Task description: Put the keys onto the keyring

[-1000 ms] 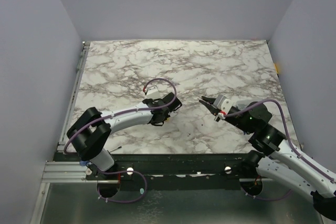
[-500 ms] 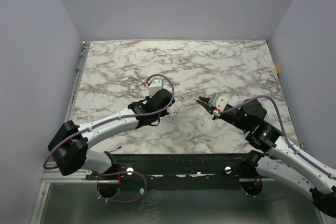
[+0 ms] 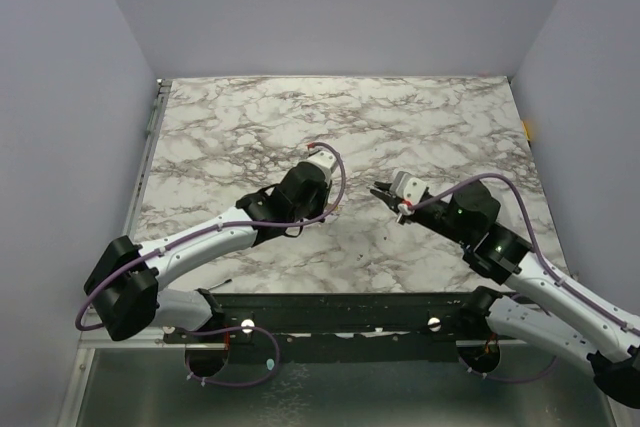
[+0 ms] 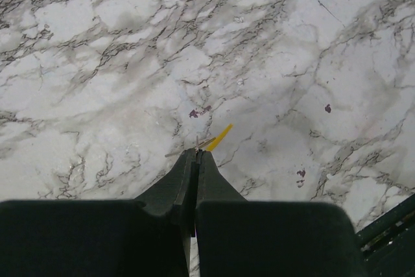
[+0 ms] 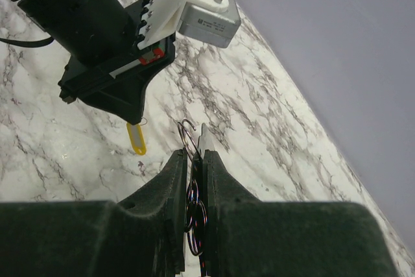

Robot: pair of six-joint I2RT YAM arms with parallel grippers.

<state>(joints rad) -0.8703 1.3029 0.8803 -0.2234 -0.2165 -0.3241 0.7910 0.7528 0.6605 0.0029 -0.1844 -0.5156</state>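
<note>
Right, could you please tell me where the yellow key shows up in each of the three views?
Top external: too small to make out; it would be at the tip of the left gripper.
Left wrist: the key is mid-picture, pinched at that gripper's tip, pointing up-right.
Right wrist: the key hangs left of centre, below the left gripper.
Shared landmark: the left gripper, shut on the key.

The keyring (image 5: pixel 183 135) sits mostly hidden between the right tool's (image 5: pixel 193 154) fingers.
</note>
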